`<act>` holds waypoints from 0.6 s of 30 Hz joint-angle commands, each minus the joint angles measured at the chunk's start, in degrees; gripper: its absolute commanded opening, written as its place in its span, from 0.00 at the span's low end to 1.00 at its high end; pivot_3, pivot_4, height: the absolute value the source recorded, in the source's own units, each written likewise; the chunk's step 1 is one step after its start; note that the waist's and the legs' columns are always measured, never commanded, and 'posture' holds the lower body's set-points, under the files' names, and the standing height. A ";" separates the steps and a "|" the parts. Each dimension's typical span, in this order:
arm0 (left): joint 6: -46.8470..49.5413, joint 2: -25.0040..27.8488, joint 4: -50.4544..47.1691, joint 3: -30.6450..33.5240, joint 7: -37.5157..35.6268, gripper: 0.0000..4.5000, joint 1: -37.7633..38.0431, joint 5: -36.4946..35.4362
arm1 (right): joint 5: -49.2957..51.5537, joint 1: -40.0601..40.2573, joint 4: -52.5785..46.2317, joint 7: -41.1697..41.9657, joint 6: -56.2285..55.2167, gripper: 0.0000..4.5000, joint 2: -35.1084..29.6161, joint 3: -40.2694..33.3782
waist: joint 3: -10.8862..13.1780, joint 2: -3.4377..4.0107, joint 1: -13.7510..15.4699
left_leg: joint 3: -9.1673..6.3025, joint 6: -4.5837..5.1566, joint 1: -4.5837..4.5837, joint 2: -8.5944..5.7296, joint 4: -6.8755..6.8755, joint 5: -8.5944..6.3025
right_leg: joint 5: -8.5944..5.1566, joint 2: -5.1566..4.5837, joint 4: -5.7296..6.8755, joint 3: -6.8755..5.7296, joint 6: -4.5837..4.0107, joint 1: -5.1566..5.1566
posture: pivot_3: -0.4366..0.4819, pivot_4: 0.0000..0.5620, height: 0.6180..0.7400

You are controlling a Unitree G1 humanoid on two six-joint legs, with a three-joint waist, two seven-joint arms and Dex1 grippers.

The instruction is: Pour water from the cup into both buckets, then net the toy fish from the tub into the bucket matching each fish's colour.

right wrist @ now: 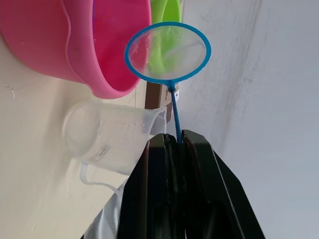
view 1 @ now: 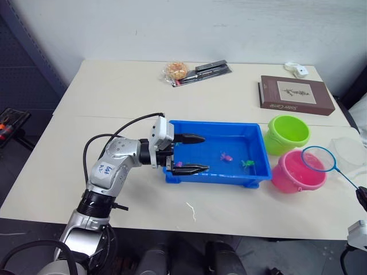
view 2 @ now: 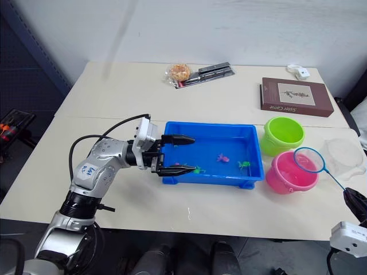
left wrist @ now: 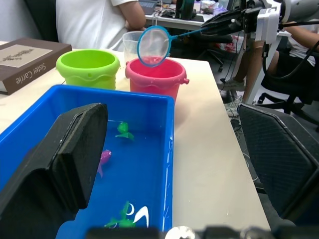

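right tool [right wrist: 174, 142] is pinching the net [view 2: 308, 160] by its thin, light, flexible handle over the pink bucket [view 2: 292, 175]; left tool [view 2: 182, 153] is gaping wide, empty, over the tub's left end

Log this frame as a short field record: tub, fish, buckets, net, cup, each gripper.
tub: blue tub, holds water
fish: pink fish and green fish in tub
buckets: green bucket behind pink bucket, right of tub
net: blue net hoop over pink bucket
cup: clear cup, right of buckets
left gripper: jaws open, over the tub's left end
right gripper: shut on net handle
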 commanded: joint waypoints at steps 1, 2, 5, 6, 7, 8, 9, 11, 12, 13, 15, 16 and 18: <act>-1.65 0.14 -0.30 0.61 -0.75 0.99 -0.64 0.17 | 5.12 1.12 -0.88 0.63 1.72 0.00 -0.38 -0.92 | 0.00 0.00 0.01 | 0.00 0.00 0.00 0.01 0.00 0.00 | 0.00 0.00 0.00 0.00 0.00 0.00 | 0.48 0.27 0.99; -1.93 0.45 -0.24 0.90 -1.08 0.99 -0.44 0.04 | 9.49 1.06 -1.43 1.94 3.12 0.00 -0.14 -0.95 | 0.00 0.00 0.02 | 0.00 0.00 0.01 0.01 0.00 0.00 | 0.00 0.00 0.01 0.00 0.00 0.00 | 0.48 0.27 0.99; -3.08 2.87 1.00 3.39 -2.94 0.99 0.27 -0.84 | 32.43 2.20 -8.11 10.92 11.86 0.00 -1.80 0.57 | 0.00 0.01 -0.04 | 0.01 0.01 0.03 0.01 0.00 0.00 | 0.00 0.00 0.02 -0.01 0.00 0.02 | 0.48 0.27 0.99; -3.42 3.66 1.43 4.14 -3.48 0.99 0.46 -1.11 | 38.75 2.73 -10.72 14.05 14.89 0.00 -2.55 0.92 | -0.01 0.03 -0.36 | 0.01 0.02 0.04 0.03 -0.01 0.00 | 0.00 0.00 0.04 -0.01 0.00 0.01 | 0.48 0.27 0.99; -3.88 5.12 2.16 4.97 -4.45 0.99 0.83 -1.17 | 45.47 3.23 -14.08 17.60 19.36 0.00 -3.97 1.40 | 0.00 0.03 -0.71 | 0.05 0.01 0.14 0.07 -0.06 0.00 | 0.00 0.02 0.05 0.02 0.00 0.03 | 0.48 0.27 0.99; -4.18 6.45 2.84 5.57 -5.25 0.99 1.11 -1.02 | 50.35 3.72 -16.89 20.53 23.70 0.00 -5.55 1.71 | 0.00 0.02 -1.08 | 0.08 0.01 0.27 0.12 -0.13 0.00 | 0.00 0.04 0.11 0.04 0.00 0.12 | 0.48 0.27 0.99; -4.47 7.72 3.61 6.13 -5.97 0.99 1.36 -0.75 | 54.72 4.29 -19.49 23.25 28.80 0.00 -7.17 2.06 | 0.00 0.02 -1.30 | 0.10 0.01 0.34 0.13 -0.15 0.00 | 0.00 0.04 0.13 0.04 0.00 0.18 | 0.48 0.27 0.99; -5.01 9.30 4.74 6.76 -6.82 0.99 1.56 -0.43 | 58.58 4.62 -22.33 26.68 35.52 0.00 -9.20 1.90 | 0.01 0.00 -1.19 | 0.12 0.04 0.55 0.15 -0.20 -0.02 | 0.00 0.04 0.14 0.07 -0.01 0.36 | 0.48 0.27 0.99; -5.13 10.10 5.29 7.27 -7.00 0.99 1.64 -0.28 | 59.63 4.08 -23.51 27.96 39.35 0.00 -10.94 2.14 | 0.01 0.01 -1.14 | -0.01 0.07 0.60 0.17 -0.20 -0.04 | 0.00 0.03 0.06 0.06 -0.01 0.54 | 0.48 0.27 0.99; -5.55 11.39 6.28 8.17 -7.06 0.99 1.82 0.11 | 60.02 2.03 -24.75 28.19 44.12 0.00 -13.81 3.85 | 0.01 0.00 -1.12 | -0.09 0.10 0.62 0.15 -0.19 -0.06 | 0.00 0.01 -0.03 0.08 -0.01 0.62 | 0.48 0.27 0.99; -5.91 13.27 7.61 9.42 -7.04 0.99 2.21 0.43 | 60.78 -1.66 -26.74 28.50 52.90 0.00 -18.47 7.67 | 0.03 -0.03 -1.25 | -0.17 0.17 0.64 0.09 -0.15 -0.10 | 0.00 -0.09 -0.05 0.16 -0.01 0.76 | 0.48 0.27 0.99; -6.19 14.16 7.93 9.89 -6.94 0.99 2.65 0.66 | 59.78 -4.85 -27.25 27.63 55.94 0.00 -20.40 11.05 | 0.03 -0.04 -1.21 | -0.19 0.18 0.64 0.09 -0.14 -0.11 | 0.00 -0.14 -0.09 0.18 0.00 0.76 | 0.48 0.27 0.99; -6.53 15.51 8.32 10.66 -7.00 0.99 3.49 0.78 | 58.62 -10.44 -27.97 26.04 62.53 0.00 -23.27 17.16 | 0.04 -0.06 -1.17 | -0.28 0.16 0.61 0.10 -0.14 -0.12 | 0.00 -0.16 -0.11 0.15 0.00 0.77 | 0.48 0.27 0.99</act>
